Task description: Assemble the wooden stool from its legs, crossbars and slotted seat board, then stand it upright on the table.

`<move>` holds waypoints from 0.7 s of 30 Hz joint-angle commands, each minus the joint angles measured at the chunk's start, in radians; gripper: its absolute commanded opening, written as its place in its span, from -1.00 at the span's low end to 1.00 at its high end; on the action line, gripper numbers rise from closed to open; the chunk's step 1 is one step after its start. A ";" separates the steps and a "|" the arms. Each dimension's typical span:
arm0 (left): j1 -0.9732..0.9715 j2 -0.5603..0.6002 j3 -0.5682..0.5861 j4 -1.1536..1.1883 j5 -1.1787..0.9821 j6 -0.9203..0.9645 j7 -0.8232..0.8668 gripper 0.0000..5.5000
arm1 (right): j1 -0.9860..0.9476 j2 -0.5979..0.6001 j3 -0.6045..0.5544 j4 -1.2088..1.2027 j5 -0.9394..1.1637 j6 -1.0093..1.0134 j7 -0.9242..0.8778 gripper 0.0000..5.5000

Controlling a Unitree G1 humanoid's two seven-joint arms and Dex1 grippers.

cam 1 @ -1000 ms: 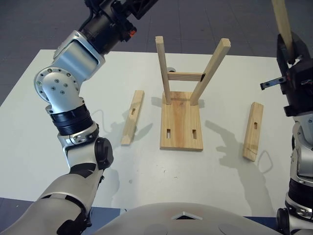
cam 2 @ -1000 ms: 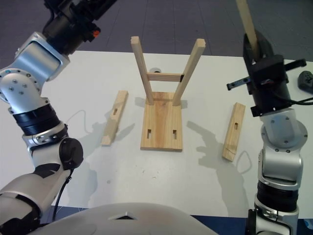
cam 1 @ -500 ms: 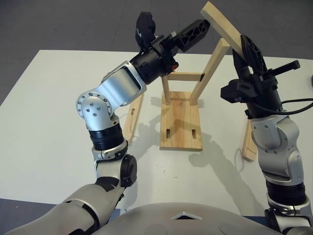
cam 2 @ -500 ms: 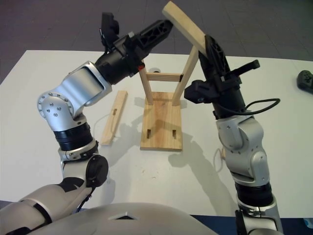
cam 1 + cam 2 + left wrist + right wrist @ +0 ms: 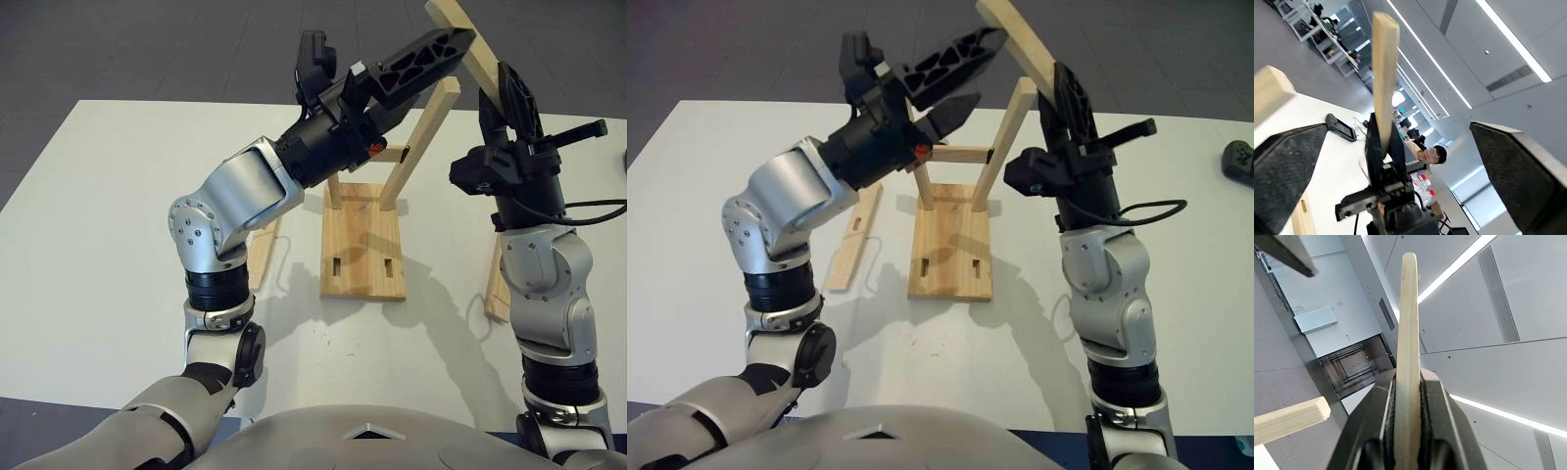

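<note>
The seat board lies mid-frame on the table, with two legs and a crossbar standing at its far end. A loose leg lies left of it, and another loose piece right. At upper right, a stick sits in the right claw, with the left claw just left of it.

My board lies flat mid-table. Two legs stand upright in its far slots, joined by a crossbar. One slotted piece lies left and another right. My right gripper clamps what looks like another crossbar, tilted upward.
</note>
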 commanded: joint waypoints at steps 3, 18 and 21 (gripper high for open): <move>0.008 -0.035 -0.039 0.022 0.061 -0.078 0.039 0.96 | 0.045 0.030 0.081 -0.010 -0.057 -0.035 0.008 -0.84; 0.023 -0.080 -0.082 -0.023 0.077 -0.188 0.076 0.39 | 0.069 0.066 0.143 0.035 -0.143 -0.042 -0.007 -0.84; 0.029 -0.074 -0.088 -0.026 0.078 -0.192 0.075 0.22 | 0.052 0.068 0.137 0.050 -0.155 -0.034 -0.010 -0.84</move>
